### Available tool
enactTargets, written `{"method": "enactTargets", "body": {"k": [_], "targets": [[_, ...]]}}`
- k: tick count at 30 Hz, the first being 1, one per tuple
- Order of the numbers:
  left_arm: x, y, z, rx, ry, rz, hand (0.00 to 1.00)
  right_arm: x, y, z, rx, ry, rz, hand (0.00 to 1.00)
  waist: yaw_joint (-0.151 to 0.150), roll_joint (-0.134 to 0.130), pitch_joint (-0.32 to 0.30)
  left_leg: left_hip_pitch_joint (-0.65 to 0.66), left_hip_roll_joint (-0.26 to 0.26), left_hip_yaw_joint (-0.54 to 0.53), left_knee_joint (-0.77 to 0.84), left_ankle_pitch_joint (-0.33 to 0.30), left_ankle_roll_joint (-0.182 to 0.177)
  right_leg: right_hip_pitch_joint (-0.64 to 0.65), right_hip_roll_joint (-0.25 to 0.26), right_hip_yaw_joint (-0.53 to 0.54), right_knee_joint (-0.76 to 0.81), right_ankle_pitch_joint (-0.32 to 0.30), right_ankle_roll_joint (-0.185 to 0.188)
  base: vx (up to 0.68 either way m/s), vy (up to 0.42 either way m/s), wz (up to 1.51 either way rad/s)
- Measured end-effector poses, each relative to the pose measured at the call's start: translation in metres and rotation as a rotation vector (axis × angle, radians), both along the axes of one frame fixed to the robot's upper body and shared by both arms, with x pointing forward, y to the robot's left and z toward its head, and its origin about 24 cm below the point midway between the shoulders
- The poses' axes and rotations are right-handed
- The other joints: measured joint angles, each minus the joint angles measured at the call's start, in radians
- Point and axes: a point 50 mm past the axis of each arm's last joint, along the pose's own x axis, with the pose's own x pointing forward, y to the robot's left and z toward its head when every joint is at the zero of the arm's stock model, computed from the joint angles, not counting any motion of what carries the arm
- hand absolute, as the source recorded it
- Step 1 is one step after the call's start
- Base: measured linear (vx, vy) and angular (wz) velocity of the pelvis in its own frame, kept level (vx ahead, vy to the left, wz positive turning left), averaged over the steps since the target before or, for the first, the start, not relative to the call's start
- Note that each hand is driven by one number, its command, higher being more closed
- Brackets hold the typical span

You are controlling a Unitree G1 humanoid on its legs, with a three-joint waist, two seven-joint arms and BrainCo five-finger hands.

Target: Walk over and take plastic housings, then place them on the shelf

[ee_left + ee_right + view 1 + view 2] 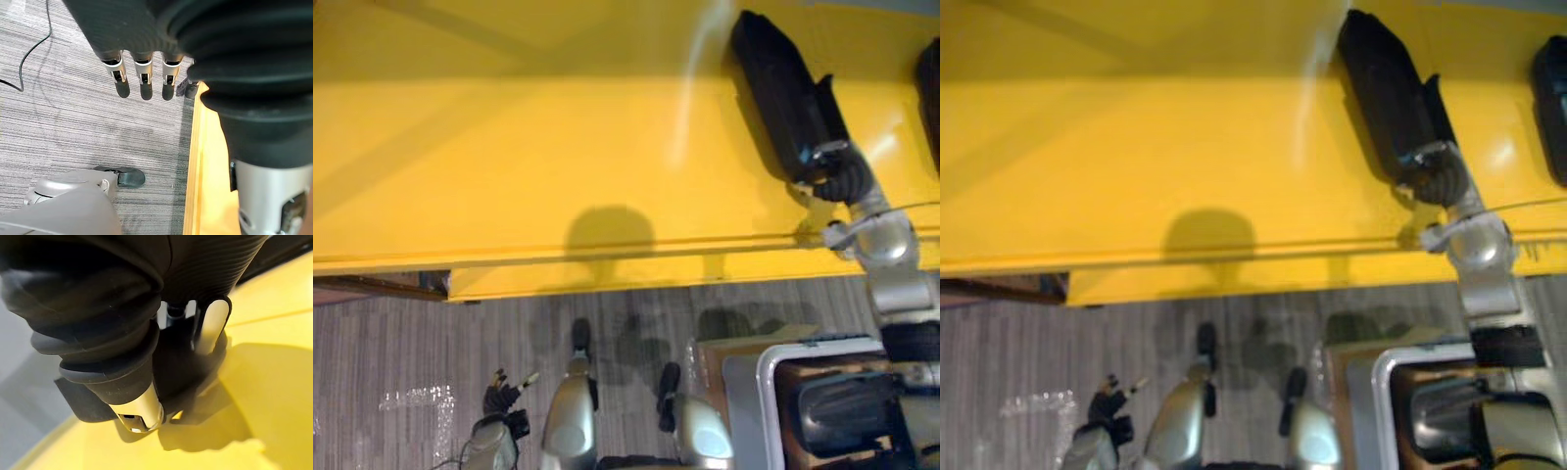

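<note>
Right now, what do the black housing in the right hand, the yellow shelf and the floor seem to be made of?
Housing in the right hand: looks like moulded black plastic, matte, with only dull highlights.
Shelf: smooth, glossy yellow surface with glare and reflections; painted metal or laminate, I cannot tell which.
Floor: grey carpet, judging by its fine striped weave.

Right arm (893, 257) silver-grey, rounded metal segments, black band lower down. Right hand (824, 154) under a dark ribbed cover (98, 308) with thick folded rings; shiny silver finger edged in black. Left hand (143, 73) same dark cover, row of silver fingers (168, 78) with rounded dark tips and small dark slots. Left arm (266, 191) smooth silver-grey shell.
</note>
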Motion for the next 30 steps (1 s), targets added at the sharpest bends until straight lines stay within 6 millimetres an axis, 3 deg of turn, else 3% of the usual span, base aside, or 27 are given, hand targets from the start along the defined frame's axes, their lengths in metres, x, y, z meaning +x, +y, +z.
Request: {"method": "enactTargets", "body": {"k": [13, 29, 30], "targets": [[-0.006, -0.005, -0.007, -0.006, 0.039, 0.006, 0.0, 0.001, 0.013, -0.014, 0.116, -0.024, -0.057, 1.0, 0.003, -0.017, -0.01, 0.002, -0.001, 0.0, 0.0, 0.0, 0.0, 0.0, -0.007, 0.001, 0.003, 0.0, 0.003, 0.0, 0.0, 0.0], [-0.006, -0.013, -0.009, -0.019, 0.042, -0.007, 0.0, 0.025, 0.011, 0.001, 0.144, -0.023, -0.142, 1.0, 0.011, -0.016, -0.01, -0.003, -0.006, -0.016, 0.0, 0.003, 0.001, 0.0, -0.009, -0.008, 0.012, -0.004, 0.005, 0.0, -0.002, 0.02], [-0.005, -0.013, -0.009, -0.019, 0.042, -0.007, 0.0, 0.026, 0.011, 0.002, 0.141, -0.023, -0.142, 0.0, 0.011, -0.016, -0.01, -0.003, -0.007, -0.016, 0.0, 0.003, 0.001, 0.0, -0.009, -0.009, 0.014, -0.005, 0.005, 0.0, 0.0, 0.0]]}}
